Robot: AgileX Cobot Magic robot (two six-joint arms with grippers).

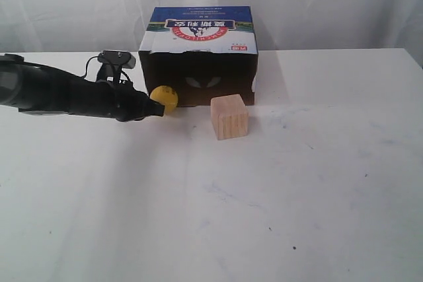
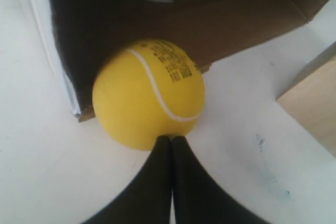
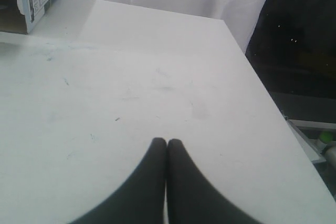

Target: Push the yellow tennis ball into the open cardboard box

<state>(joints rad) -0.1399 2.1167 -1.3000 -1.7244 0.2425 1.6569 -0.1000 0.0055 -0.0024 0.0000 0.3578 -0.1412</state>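
Observation:
The yellow tennis ball (image 1: 164, 98) (image 2: 148, 94) rests on the white table at the left front corner of the open cardboard box (image 1: 198, 54) (image 2: 210, 19), right at the lip of its dark opening. My left gripper (image 1: 157, 107) (image 2: 171, 139) is shut, with its fingertips touching the ball's near side. My right gripper (image 3: 167, 142) is shut and holds nothing, hovering over bare table far from the ball; it does not show in the exterior view.
A pale wooden cube (image 1: 229, 116) (image 2: 312, 103) stands just in front of the box's right half, a short way right of the ball. The table's right edge (image 3: 273, 103) drops off beside the right gripper. A white curtain hangs behind.

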